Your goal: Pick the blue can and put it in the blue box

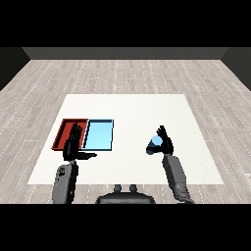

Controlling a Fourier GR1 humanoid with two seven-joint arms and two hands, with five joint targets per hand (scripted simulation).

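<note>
Item one: blue can (155, 143). Location: on the right half of the white surface (132, 108), well apart from both trays, beside the right robot hand (164, 143). Only its light blue top and a little of its side show past the black fingers; whether it rests on the surface or is just lifted, I cannot tell from here. Handling, as a judgement: a small can should be light and rigid, with a smooth rounded wall that could slip or roll if tilted. The sensible hold is around the middle of the body, thumb opposite the fingers, axis kept upright.

Item two: right robot hand. State: fingers still mostly extended on the right side of the blue can, thumb across its near side, not yet wrapped round it. Grey forearm rises from the lower right.

Item three: left robot hand (73, 143). State: spread, fingers straight and pointing away from the robot, thumb held out to the side. It holds nothing. It lies in front of the near edge of the trays, overlapping the red one in my line of sight; contact cannot be judged.

Item four: light blue tray (100, 135). Lies flat, left of centre, nothing seen in it. Destination for the can.

Item five: red tray (66, 128). Directly beside the blue tray, on its left, edges touching or nearly so.

Status, judged: can not yet taken hold of; the carry leftward across the surface to the blue tray is not yet done.
</note>
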